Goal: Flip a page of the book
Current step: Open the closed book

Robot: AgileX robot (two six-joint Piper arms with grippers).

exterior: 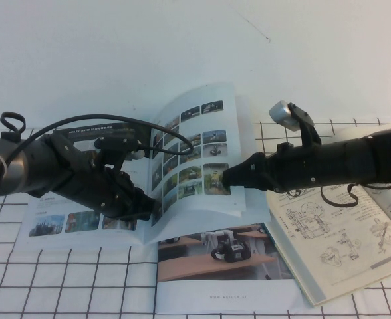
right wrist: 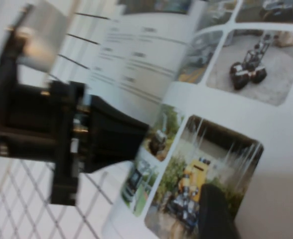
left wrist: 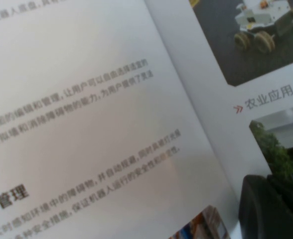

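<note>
The book (exterior: pixel 69 222) lies open on the gridded cloth, with a dark banner picture on its left side. The page (exterior: pixel 195 153) stands lifted and curved above the spine, its grid of colour photos facing me. My right gripper (exterior: pixel 227 177) is shut on the page's right edge. One of its fingers (right wrist: pixel 214 214) lies on a photo of the page (right wrist: pixel 246 124). My left gripper (exterior: pixel 150 207) sits low at the spine, at the foot of the lifted page. Its dark tip (left wrist: pixel 273 209) shows beside the page (left wrist: pixel 266 55) and the book's text leaf (left wrist: pixel 86 124).
A booklet showing a black robot on wood (exterior: pixel 215 266) lies just in front of the book. A yellowish manual with line drawings (exterior: pixel 328 252) lies open under my right arm. A white cloth with black grid lines (exterior: pixel 62 286) covers the table's near part.
</note>
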